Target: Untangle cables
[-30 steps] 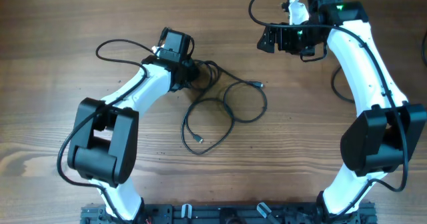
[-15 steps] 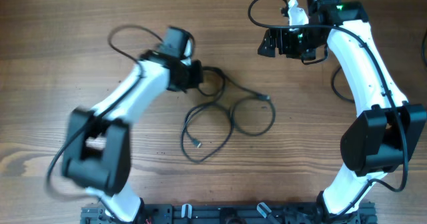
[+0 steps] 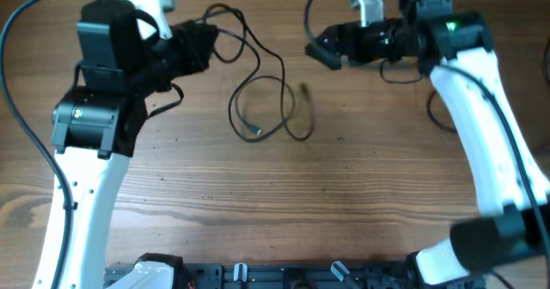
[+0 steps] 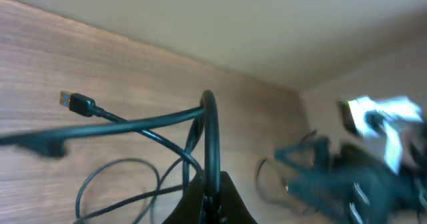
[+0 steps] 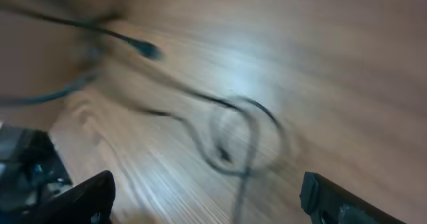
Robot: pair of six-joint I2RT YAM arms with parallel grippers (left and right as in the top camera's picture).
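Table [image 3: 344,194]: brown wood with a long grain; we see it in all three views.
Room: past the table's edge there is a plain pale surface [image 4: 267,24] (wall or floor, we cannot tell).
Cables [image 4: 212,137]: thin and black, lifted at the far left, with loops trailing toward the table's middle.
Plug [image 4: 79,103]: blue tip, in the air.
Left gripper [image 4: 213,194]: pinching the cables, fingers pressed together.
Right gripper [image 5: 213,207]: fingers spread wide, holding nothing, apart from the cables (this view is blurred).

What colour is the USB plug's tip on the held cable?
Plug tip blue, cable black; clearest in left wrist view.
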